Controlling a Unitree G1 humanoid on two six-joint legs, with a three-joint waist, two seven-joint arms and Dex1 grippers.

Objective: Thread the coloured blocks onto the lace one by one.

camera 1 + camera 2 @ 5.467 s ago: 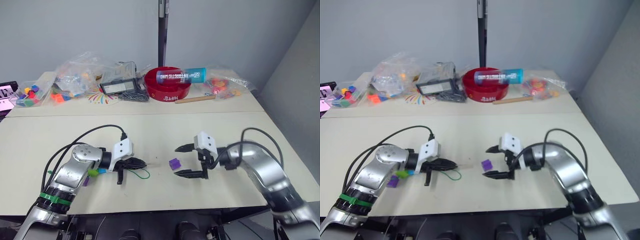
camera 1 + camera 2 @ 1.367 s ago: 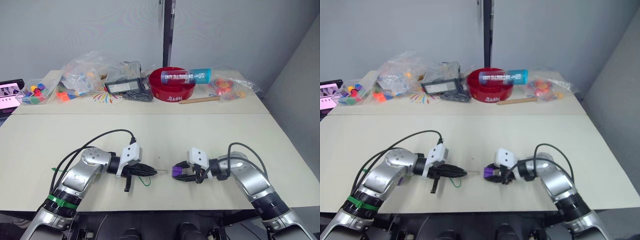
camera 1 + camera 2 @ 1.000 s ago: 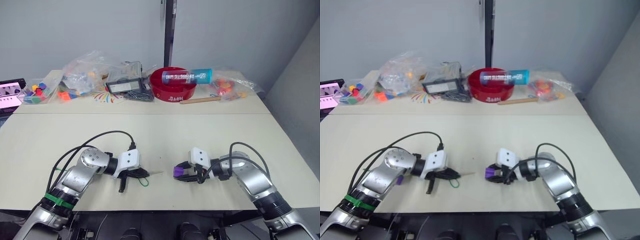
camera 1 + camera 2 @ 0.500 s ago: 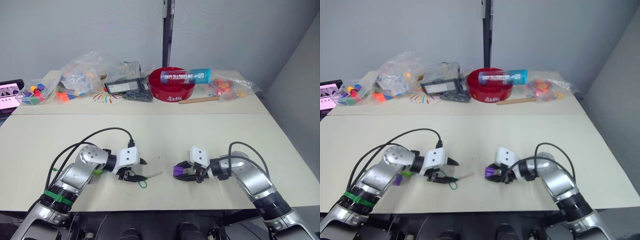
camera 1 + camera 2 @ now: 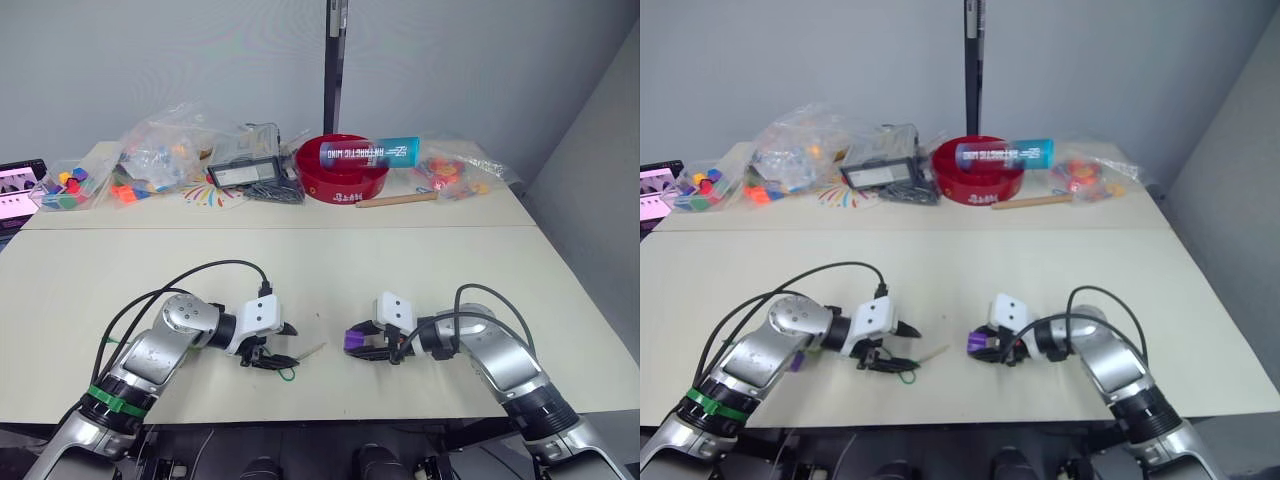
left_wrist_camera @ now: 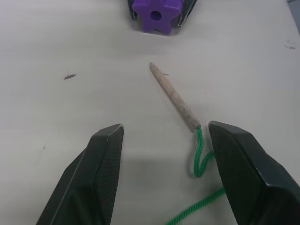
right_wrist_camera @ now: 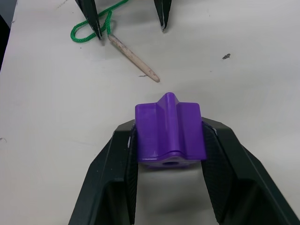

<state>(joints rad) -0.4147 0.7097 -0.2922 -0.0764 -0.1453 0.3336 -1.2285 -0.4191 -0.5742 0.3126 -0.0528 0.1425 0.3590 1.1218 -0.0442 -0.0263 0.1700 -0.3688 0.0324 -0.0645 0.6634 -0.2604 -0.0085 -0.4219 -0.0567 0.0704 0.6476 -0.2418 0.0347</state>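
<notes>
Looking down over both arms, you have the pale worktop [image 5: 420,270] filling the middle of the frame, with a second worktop behind it carrying the clutter: a red bowl [image 5: 345,180] at upper centre with a blue tube [image 5: 368,152] lying across it, clear bags of toy pieces [image 5: 160,150] at upper left, and another bag [image 5: 455,172] at upper right.

In the lower left of the frame, your left gripper [image 5: 272,345] sits low over the worktop with its jaws spread wide and holding nothing. In its wrist view the two black fingers [image 6: 101,173] stand well apart, with worktop and some green cord between them.

In the lower right of centre, your right gripper [image 5: 362,345] points toward the left one, its jaws closed on a purple block [image 7: 169,127]. The block's hole faces the left gripper, as the left wrist view shows.

The lace [image 6: 199,154] lies loose on the worktop between the two grippers, nearer the left one. Its green cord curls beside one left finger, seemingly touching it, and its pale stiff tip [image 6: 174,96] lies flat, pointing toward the purple block but stopping short of it. The tip is not in the block's hole.
</notes>
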